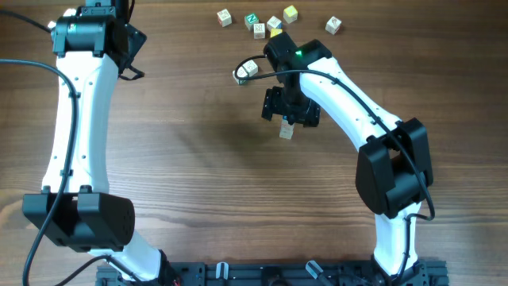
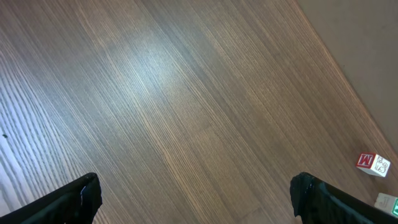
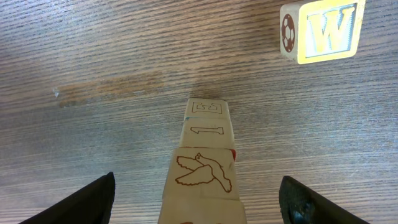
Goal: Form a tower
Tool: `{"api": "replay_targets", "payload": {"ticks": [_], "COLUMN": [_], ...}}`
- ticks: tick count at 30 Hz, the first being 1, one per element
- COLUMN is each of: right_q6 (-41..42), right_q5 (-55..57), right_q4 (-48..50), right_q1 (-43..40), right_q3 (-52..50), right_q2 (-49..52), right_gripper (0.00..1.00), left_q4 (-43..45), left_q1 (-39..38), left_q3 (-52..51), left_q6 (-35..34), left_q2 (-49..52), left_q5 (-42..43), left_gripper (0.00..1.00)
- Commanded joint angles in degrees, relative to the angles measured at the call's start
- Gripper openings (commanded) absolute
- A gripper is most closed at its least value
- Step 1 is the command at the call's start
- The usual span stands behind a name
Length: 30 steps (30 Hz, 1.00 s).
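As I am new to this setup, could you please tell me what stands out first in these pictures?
The tower, a narrow stack of pale wooden cubes, stands mid-table with the right pincer open astride it. Loose cubes lie scattered at the far edge; a yellow W cube sits nearer the tower.

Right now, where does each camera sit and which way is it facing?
Overhead: above the table, facing down; left arm, right arm show, tower at the right gripper.
Left wrist: on the left arm, facing bare wood; open left gripper shows.
Right wrist: looks down the tower; own fingers flank it.
Shared: overhead and right wrist both see the tower.
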Motion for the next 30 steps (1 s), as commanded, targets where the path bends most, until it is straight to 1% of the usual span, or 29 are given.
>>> {"api": "replay_targets", "payload": {"ticks": [1, 7, 16, 25, 28, 30], "right_q6": [-0.5, -0.39, -0.11, -0.09, -0.11, -0.13], "right_q5": [0.76, 0.46, -0.13, -1.84, -1.86, -1.88], "right_q4": [0.48, 0.48, 3.76, 5.66, 5.38, 5.4], "right_q1": [0.13, 0.13, 0.13, 0.13, 0.13, 0.13], "right_q3": [-0.5, -1.53, -4.2, -5.68, -5.68, -5.68], "right_q2": [1.53, 1.53, 1.53, 1.51, 1.51, 1.51], "right_gripper": [0.84, 0.84, 0.83, 0.8, 0.72, 0.69], "left_q4": [0.0, 0.0, 0.0, -0.02, 0.0, 0.0], "left_q1": [0.15, 0.15, 0.15, 0.15, 0.15, 0.15], "left_q3": [0.22, 0.22, 0.22, 0.22, 0.22, 0.22], "left_q6": [0.74, 0.74, 0.74, 0.74, 0.74, 0.74], "left_q2": [0.57, 0.57, 0.57, 0.57, 0.57, 0.57], "left_q5": [-1.55, -1.55, -1.55, -1.55, -1.55, -1.55], "left_gripper": [1.0, 1.0, 1.0, 1.0, 1.0, 1.0]}}
